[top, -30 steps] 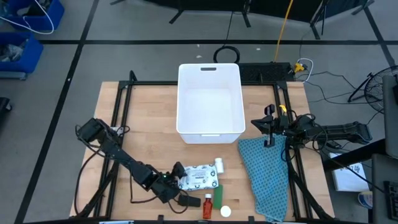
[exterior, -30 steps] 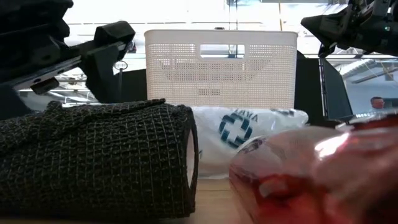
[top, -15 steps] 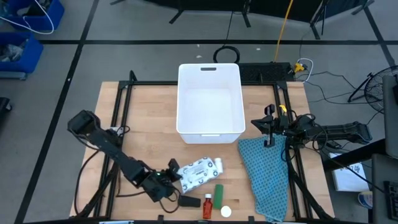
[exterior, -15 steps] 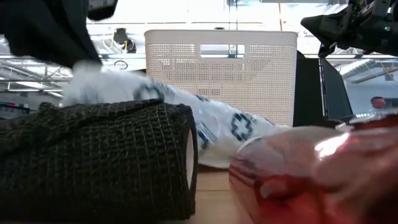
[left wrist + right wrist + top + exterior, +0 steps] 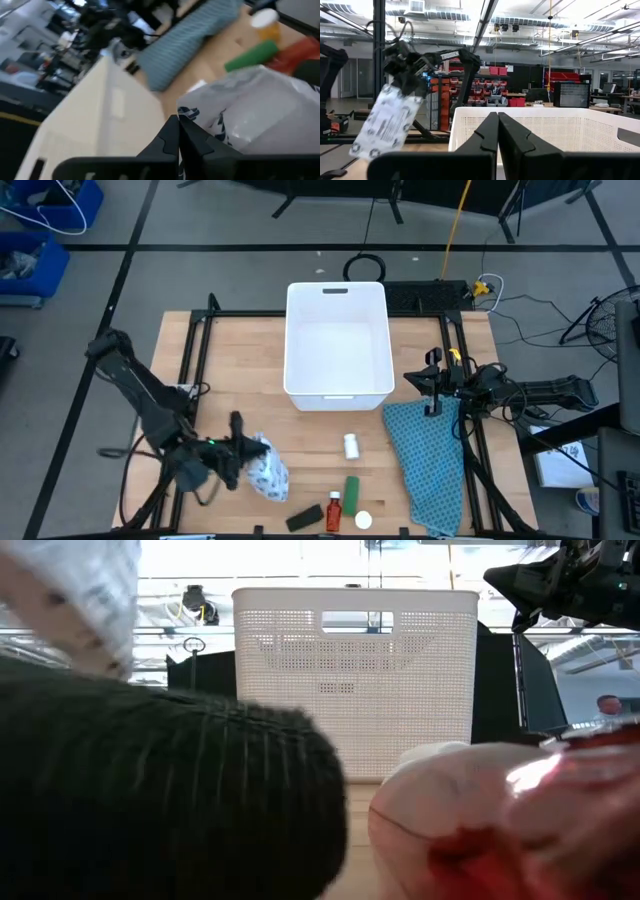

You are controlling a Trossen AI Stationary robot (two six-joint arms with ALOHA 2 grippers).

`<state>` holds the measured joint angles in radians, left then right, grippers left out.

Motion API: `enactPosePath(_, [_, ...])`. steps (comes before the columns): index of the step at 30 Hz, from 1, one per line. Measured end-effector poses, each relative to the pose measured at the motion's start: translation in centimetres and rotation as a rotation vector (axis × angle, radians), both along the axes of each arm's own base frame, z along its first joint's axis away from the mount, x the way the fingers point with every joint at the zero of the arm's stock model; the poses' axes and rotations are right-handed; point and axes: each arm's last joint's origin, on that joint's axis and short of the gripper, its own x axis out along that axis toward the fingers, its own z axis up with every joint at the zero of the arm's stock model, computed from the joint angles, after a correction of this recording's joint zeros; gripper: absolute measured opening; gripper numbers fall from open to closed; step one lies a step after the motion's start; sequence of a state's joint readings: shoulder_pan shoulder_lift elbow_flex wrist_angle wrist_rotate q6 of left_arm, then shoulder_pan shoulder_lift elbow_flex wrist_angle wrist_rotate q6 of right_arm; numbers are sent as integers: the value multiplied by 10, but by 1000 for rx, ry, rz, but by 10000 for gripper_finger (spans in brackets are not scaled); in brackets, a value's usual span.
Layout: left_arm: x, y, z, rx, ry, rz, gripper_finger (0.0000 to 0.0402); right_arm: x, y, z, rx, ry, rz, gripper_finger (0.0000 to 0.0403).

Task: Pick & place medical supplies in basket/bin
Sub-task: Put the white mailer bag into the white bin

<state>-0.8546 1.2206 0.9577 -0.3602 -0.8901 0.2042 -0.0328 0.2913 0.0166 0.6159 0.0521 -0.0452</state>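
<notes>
Wooden table top [image 5: 240, 370] on a black frame, grey floor around it, an open workshop hall behind in the low view. White tub [image 5: 337, 340] stands upright at the far middle of the table, handle slot in its far short end, nothing visible inside. Its perforated wall [image 5: 355, 660] fills the centre of the low view.

Left gripper [image 5: 243, 454] is at the near left of the table, fingers clamped on the top edge of the flat white packet [image 5: 265, 473] with dark speckled print. Packet hangs down from the fingers, clear of the table in the right wrist view [image 5: 387, 122]. In the left wrist view the packet [image 5: 260, 110] bulges just past the closed fingers.

Other supplies lie on the near middle of the table, well apart from the tub: small white bottle [image 5: 351, 445] nearest the tub, green stick-shaped box [image 5: 352, 490] nearer the front edge, orange-red bottle [image 5: 333, 510] just beside the green box, black oblong piece [image 5: 305, 516] beside the red bottle, and a small orange bottle with a white cap [image 5: 362, 520] near the front edge.

Teal-blue cloth [image 5: 428, 465] lies along the right side of the table.

Right gripper [image 5: 432, 380] waits at the right edge of the table beside the tub, above the cloth's far end, jaws closed together on nothing.
</notes>
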Motion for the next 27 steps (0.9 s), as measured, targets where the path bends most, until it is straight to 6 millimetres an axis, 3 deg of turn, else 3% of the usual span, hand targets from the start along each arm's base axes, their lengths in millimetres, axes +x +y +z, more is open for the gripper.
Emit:
enactPosePath(8, [-36,43,22,-72,-48,181,1,0,0,0,0,0,0,0])
enactPosePath(15, [-62,85,36,-235,-135,341,0,0,0,0,0,0,0,0])
enactPosePath(20, [-80,107,30,-331,-207,401,0,0,0,0,0,0,0,0])
enactPosePath(27, [-94,123,8,-421,-278,465,0,0,0,0,0,0,0,0])
